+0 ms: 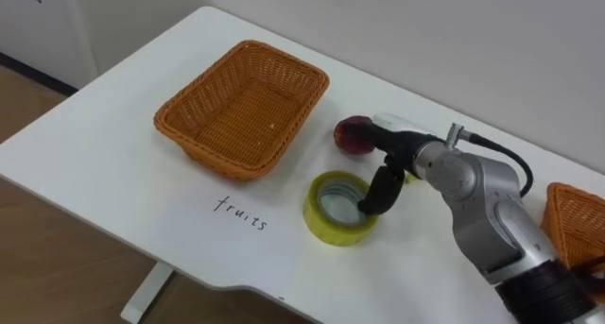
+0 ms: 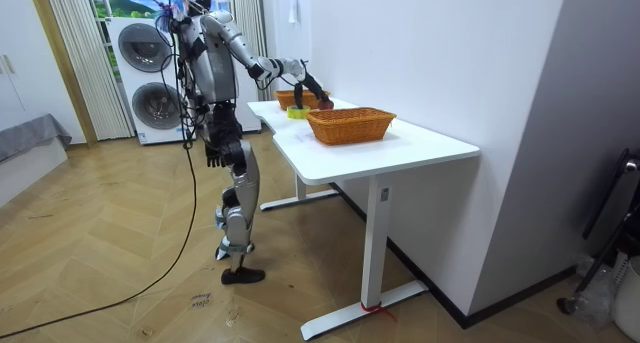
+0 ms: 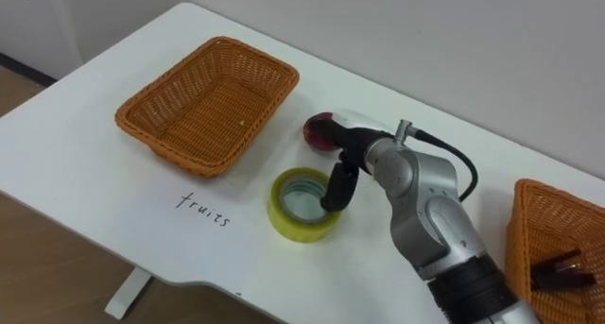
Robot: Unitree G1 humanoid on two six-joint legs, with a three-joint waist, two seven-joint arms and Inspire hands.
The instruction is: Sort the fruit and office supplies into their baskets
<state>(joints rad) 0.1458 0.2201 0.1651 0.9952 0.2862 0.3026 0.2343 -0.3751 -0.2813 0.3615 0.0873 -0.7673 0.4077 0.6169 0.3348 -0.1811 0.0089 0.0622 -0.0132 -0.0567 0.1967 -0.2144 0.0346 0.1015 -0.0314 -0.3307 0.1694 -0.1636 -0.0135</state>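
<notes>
One step is active: my right hand (image 1: 386, 180) has one fingertip at the hole of the yellow tape roll (image 1: 326, 225) on the white surface (image 1: 113, 144), not yet grasped; next I must pinch its wall and carry it to the wicker basket at my right (image 1: 577, 215).

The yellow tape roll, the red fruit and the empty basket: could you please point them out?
yellow tape roll (image 1: 329, 230), left eye view, front outer wall.
red fruit (image 1: 346, 135), left eye view, left side.
empty basket (image 1: 198, 152), left eye view, front wall.
</notes>
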